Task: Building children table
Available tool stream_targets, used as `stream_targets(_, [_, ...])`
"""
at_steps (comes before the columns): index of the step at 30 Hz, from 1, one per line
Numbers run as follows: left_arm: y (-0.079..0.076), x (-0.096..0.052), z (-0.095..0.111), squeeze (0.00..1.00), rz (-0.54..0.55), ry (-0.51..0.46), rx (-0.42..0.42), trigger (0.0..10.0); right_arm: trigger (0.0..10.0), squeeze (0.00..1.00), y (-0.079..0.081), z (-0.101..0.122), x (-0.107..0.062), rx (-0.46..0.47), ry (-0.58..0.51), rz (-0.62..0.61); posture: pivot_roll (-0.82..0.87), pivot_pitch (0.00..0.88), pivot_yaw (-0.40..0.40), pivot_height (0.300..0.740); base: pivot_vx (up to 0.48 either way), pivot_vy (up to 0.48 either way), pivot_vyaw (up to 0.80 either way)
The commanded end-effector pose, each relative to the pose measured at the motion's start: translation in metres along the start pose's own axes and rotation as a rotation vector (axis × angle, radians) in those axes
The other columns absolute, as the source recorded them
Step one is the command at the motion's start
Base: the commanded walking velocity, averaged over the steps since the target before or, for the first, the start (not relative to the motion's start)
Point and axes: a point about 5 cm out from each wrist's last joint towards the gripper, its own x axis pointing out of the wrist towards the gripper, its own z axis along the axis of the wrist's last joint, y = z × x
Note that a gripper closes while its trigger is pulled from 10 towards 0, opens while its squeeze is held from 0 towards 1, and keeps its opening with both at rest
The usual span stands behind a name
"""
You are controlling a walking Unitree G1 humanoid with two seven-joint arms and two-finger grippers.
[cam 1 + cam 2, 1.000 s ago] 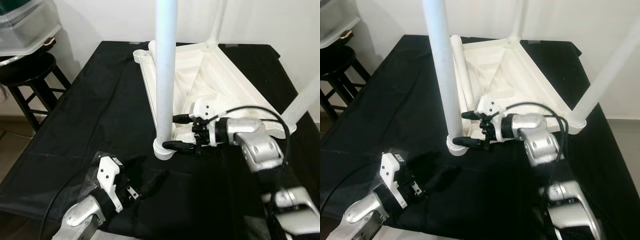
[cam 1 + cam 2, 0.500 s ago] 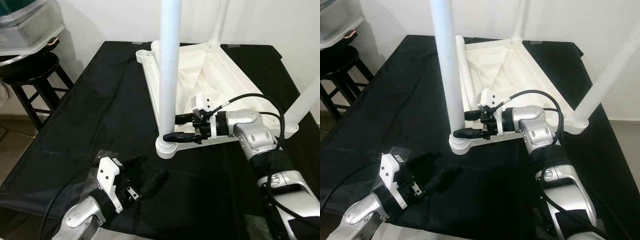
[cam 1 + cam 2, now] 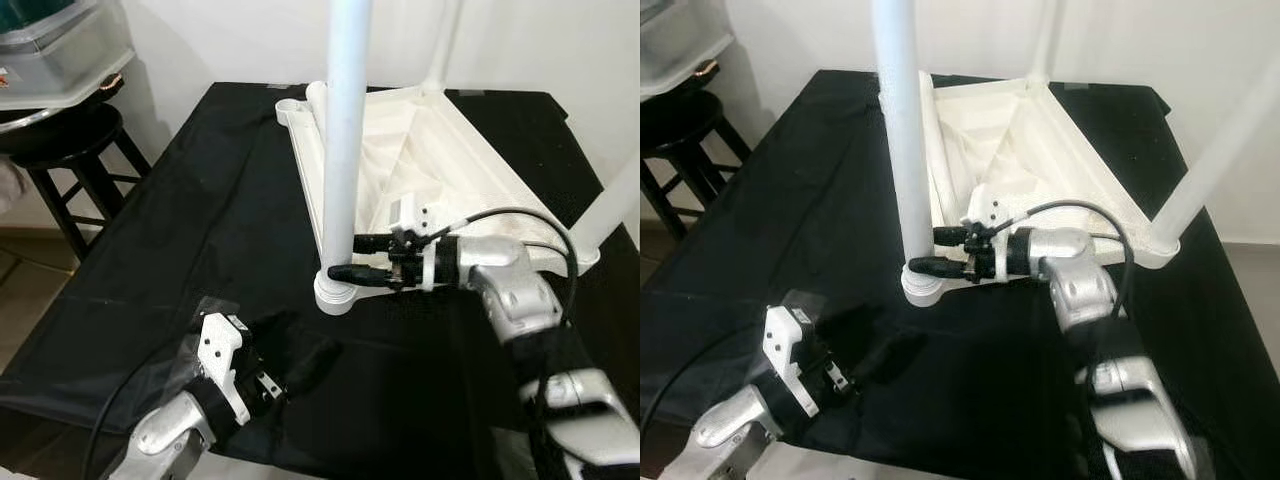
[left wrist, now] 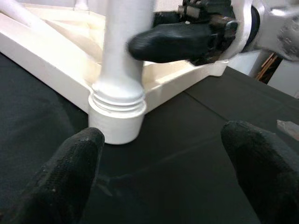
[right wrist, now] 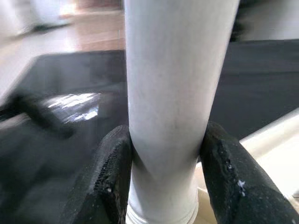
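White plastic everywhere here: the kids' table is lying upside down in the middle-to-upper part of the frame, on a desk covered with black cloth.

The right end effector is clamped on the near leg, low down just above its threaded collar. In the right wrist view you can see both black fingers pressed against either side of the tube. So I'd say the step in hand is seating or twisting this leg into its corner socket, centre of the frame. The leg looks upright and the collar seems down in the socket, but I can't tell whether it's fully tight.

The left end effector hovers at the lower left above the cloth, fingers spread apart and holding nothing, pointed at the socket from nearby.

Next move, my guess: keep turning until the collar stops, then let go. The table top is light, so it may want to slide or spin with the leg; the left one could brace the frame.

Count:
- 1 table top
- 3 legs standing up in it, near, far and right edge
- 1 bare socket at the upper-left corner
- 1 dark stool upper left, a plastic bin above it
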Motion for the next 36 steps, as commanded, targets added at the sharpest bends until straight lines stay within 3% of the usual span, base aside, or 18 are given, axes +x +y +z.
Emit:
stream_targets(1, [0.002, -0.004, -0.003, 0.00, 0.004, 0.022, -0.001, 10.0, 10.0, 0.00, 0.012, -0.034, 0.000, 0.144, 0.106, -0.422, 0.00, 0.203, 0.016, 0.740, 0.000, 0.000, 0.00])
stream_targets(2, [0.003, -0.004, -0.002, 0.00, 0.005, 0.022, 0.000, 10.0, 10.0, 0.00, 0.029, -0.044, 0.002, 0.185, 0.132, -0.555, 0.00, 0.203, 0.024, 0.740, 0.000, 0.000, 0.00])
stream_targets(3, [0.003, -0.004, -0.002, 0.00, 0.005, 0.022, 0.000, 10.0, 10.0, 0.00, 0.029, -0.044, 0.002, 0.185, 0.132, -0.555, 0.00, 0.203, 0.024, 0.740, 0.000, 0.000, 0.00])
stream_targets(4, [0.004, -0.004, -0.002, 0.00, 0.006, 0.022, 0.000, 10.0, 10.0, 0.00, 0.045, -0.050, 0.006, 0.202, 0.150, -0.588, 0.00, 0.203, 0.024, 0.740, 0.000, 0.000, 0.00])
stream_targets(6, [0.006, -0.004, -0.003, 0.00, 0.005, 0.025, 0.002, 10.0, 10.0, 0.00, 0.063, -0.047, 0.019, 0.012, 0.225, -0.520, 0.00, 0.194, 0.030, 0.740, 0.000, 0.000, 0.00])
stream_targets(8, [0.006, -0.004, -0.003, 0.00, 0.005, 0.026, 0.002, 10.0, 10.0, 0.00, 0.066, -0.046, 0.022, -0.042, 0.241, -0.496, 0.00, 0.194, 0.030, 0.740, 0.000, 0.000, 0.00])
stream_targets(12, [0.007, -0.004, -0.004, 0.00, 0.006, 0.027, 0.001, 10.0, 10.0, 0.00, 0.059, -0.044, 0.024, 0.047, 0.197, -0.538, 0.00, 0.194, 0.020, 0.740, 0.000, 0.000, 0.00])
stream_targets(17, [0.007, -0.004, -0.003, 0.00, 0.017, 0.019, 0.004, 10.0, 10.0, 0.00, 0.065, -0.042, 0.022, 0.117, 0.206, -0.601, 0.00, 0.194, 0.020, 0.740, 0.000, 0.000, 0.00])
stream_targets(20, [0.006, -0.004, -0.003, 0.00, 0.015, 0.019, 0.003, 10.0, 10.0, 0.00, 0.067, -0.036, 0.023, 0.213, 0.140, -0.582, 0.00, 0.196, 0.022, 0.740, 0.000, 0.000, 0.00])
stream_targets(21, [0.006, -0.003, -0.003, 0.00, 0.014, 0.019, 0.002, 10.0, 10.0, 1.00, 0.067, -0.032, 0.025, 0.282, 0.096, -0.524, 0.00, 0.195, 0.021, 0.740, 0.000, 0.000, 0.00])
stream_targets(22, [0.006, -0.003, -0.003, 0.00, 0.014, 0.019, 0.002, 10.0, 10.0, 1.00, 0.067, -0.032, 0.025, 0.282, 0.096, -0.524, 0.00, 0.195, 0.021, 0.740, 0.000, 0.000, 0.00])
stream_targets(24, [0.004, -0.002, -0.003, 0.00, 0.010, 0.017, -0.001, 10.0, 10.0, 1.00, 0.071, -0.010, 0.030, 0.259, 0.003, -0.276, 0.00, 0.195, 0.017, 0.740, 0.000, 0.000, 0.00])
stream_targets(25, [0.004, -0.002, -0.003, 0.00, 0.010, 0.017, -0.001, 10.0, 10.0, 1.00, 0.071, -0.010, 0.030, 0.259, 0.003, -0.276, 0.00, 0.195, 0.017, 0.740, 0.000, 0.000, 0.00])
stream_targets(28, [0.002, -0.001, -0.004, 0.00, 0.009, 0.013, -0.005, 10.0, 10.0, 1.00, 0.067, 0.014, 0.025, 0.090, -0.052, -0.013, 0.00, 0.196, 0.011, 0.740, 0.000, 0.000, 0.00])
stream_targets(29, [0.002, 0.000, -0.004, 0.00, 0.009, 0.012, -0.005, 10.0, 10.0, 0.01, 0.062, 0.018, 0.021, 0.033, -0.048, 0.052, 0.00, 0.196, 0.010, 0.740, 0.000, 0.000, 0.00])
stream_targets(31, [0.002, 0.000, -0.004, 0.00, 0.010, 0.011, -0.006, 10.0, 10.0, 0.01, 0.059, 0.020, 0.018, -0.005, -0.041, 0.094, 0.00, 0.196, 0.010, 0.740, 0.000, 0.000, 0.00])
stream_targets(35, [0.001, 0.001, -0.004, 0.00, 0.011, 0.008, -0.009, 10.0, 10.0, 0.00, 0.036, 0.032, 0.010, -0.078, -0.035, 0.226, 0.00, 0.188, 0.014, 0.740, 0.000, 0.000, 0.00])
stream_targets(36, [0.001, 0.001, -0.005, 0.00, 0.010, 0.009, -0.009, 10.0, 10.0, 0.00, 0.023, 0.035, 0.008, -0.083, -0.030, 0.254, 0.01, 0.184, 0.014, 0.740, 0.000, 0.000, 0.00])
